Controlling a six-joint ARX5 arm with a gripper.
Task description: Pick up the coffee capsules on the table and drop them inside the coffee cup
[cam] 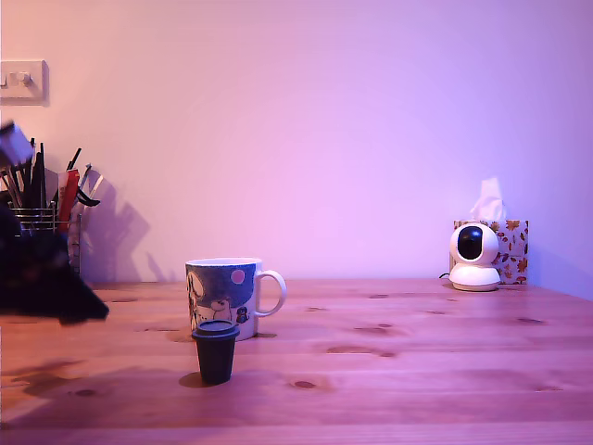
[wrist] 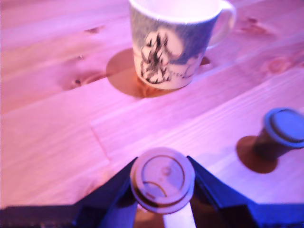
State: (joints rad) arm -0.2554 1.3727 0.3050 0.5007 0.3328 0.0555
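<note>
The gripper [wrist: 163,202] holds the brown pod [wrist: 162,179] tight between its two dark fingers [wrist: 216,190], above the wood table [wrist: 52,133]. The blue pod [cam: 216,351] stands upright on the table, just in front of the mug [cam: 225,295] in the exterior view, not touching it. The mug stands upright, its handle toward the exterior view's right.

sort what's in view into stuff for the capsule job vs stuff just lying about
For the job: brown capsule held in the gripper; blue capsule upright on the table; mug.

Lying about: white camera; tissue box; pen holder; wall switch.
</note>
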